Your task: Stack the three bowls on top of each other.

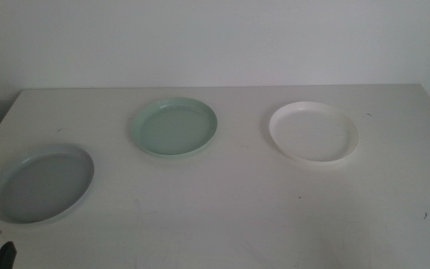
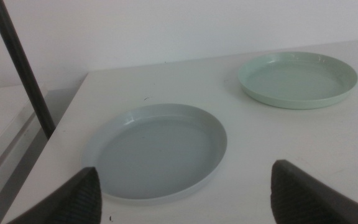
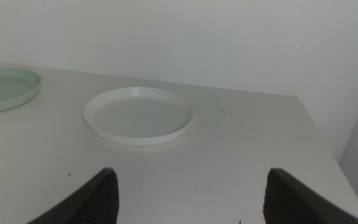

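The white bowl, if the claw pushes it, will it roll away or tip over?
Probably neither. The white bowl sits flat on the table and is wide and shallow with a low rim, so it would likely slide. It looks like smooth plastic, so probably light, stiff and a bit slippery. Both claws are open and away from it.

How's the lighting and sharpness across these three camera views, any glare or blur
Middle view: dim, flat light, soft focus, faint shadows under the grey bowl, mint bowl and white bowl. Left wrist view: brighter, slight sheen on the bowls, near jaws blurred. Right wrist view: even light, white bowl low in contrast against the table.
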You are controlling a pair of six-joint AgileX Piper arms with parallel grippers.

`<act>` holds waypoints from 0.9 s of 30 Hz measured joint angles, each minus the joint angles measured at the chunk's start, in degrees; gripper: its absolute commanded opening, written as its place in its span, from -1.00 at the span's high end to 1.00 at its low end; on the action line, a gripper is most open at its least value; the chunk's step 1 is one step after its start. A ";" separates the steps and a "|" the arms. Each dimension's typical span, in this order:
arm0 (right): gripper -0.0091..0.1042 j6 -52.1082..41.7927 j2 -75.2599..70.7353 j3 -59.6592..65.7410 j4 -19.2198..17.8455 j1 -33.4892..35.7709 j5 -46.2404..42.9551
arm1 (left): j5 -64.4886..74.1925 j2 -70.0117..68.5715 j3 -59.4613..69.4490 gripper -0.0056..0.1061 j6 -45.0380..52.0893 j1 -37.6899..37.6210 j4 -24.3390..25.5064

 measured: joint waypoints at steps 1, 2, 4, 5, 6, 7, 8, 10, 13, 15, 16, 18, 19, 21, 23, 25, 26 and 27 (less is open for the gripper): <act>-0.21 0.00 0.00 0.00 0.00 0.00 0.00 | -0.07 0.00 0.00 -0.98 0.00 0.00 0.00; -0.21 0.00 0.00 0.00 0.00 0.00 0.00 | -0.20 0.38 0.00 -0.98 0.00 0.00 0.00; -0.21 0.00 0.00 0.00 0.00 0.00 0.00 | -0.29 2.06 -0.15 -0.98 -0.23 0.00 0.00; -0.21 0.00 0.00 0.00 0.00 0.00 0.00 | -0.13 3.46 -0.58 -0.98 -0.51 0.00 0.00; -0.21 0.00 0.00 0.00 0.00 0.00 0.00 | -0.13 5.05 -1.12 -0.98 -0.83 0.00 0.00; -0.21 0.00 0.00 0.00 0.00 0.00 0.00 | -0.08 6.79 -1.99 -0.98 -1.32 0.00 0.00; -0.21 0.00 0.00 0.00 0.00 0.00 0.00 | -0.08 8.64 -3.08 -0.98 -1.70 0.00 0.00; -0.21 0.00 0.00 0.00 0.00 0.00 0.00 | 0.04 12.15 -5.52 -0.98 -2.30 0.00 0.00; -0.21 0.00 0.00 0.00 0.00 0.00 0.00 | 0.90 17.55 -10.55 -0.98 -2.79 0.00 0.00; -0.21 0.00 0.00 0.00 0.00 0.00 0.00 | 2.31 20.83 -13.91 -0.98 -2.83 0.00 0.00; -0.21 0.00 0.00 0.00 0.00 0.00 0.00 | 3.34 22.60 -15.87 -0.98 -2.83 0.00 0.00; -0.21 0.00 0.00 0.00 0.00 0.00 0.00 | 5.59 26.08 -19.56 -0.98 -2.83 0.00 0.00; -0.21 0.00 0.00 0.00 0.00 0.00 0.00 | 6.97 27.80 -21.69 -0.98 -2.83 0.00 0.00; -0.21 0.00 0.00 0.00 0.00 0.00 0.00 | 9.77 30.85 -26.02 -0.98 -2.83 0.00 0.00; -0.21 0.00 0.00 0.00 0.00 0.00 0.00 | 12.90 34.29 -30.46 -0.98 -2.83 0.00 0.00; -0.21 0.00 0.00 0.00 0.00 0.00 0.00 | 15.97 37.36 -34.52 -0.98 -2.83 0.00 0.00; -0.21 0.00 0.00 0.00 0.00 0.00 0.00 | 17.48 39.08 -36.81 -0.98 -2.83 0.00 0.00; -0.21 0.00 0.00 0.00 0.00 0.00 0.00 | 18.72 40.76 -38.65 -0.98 -2.83 0.00 0.31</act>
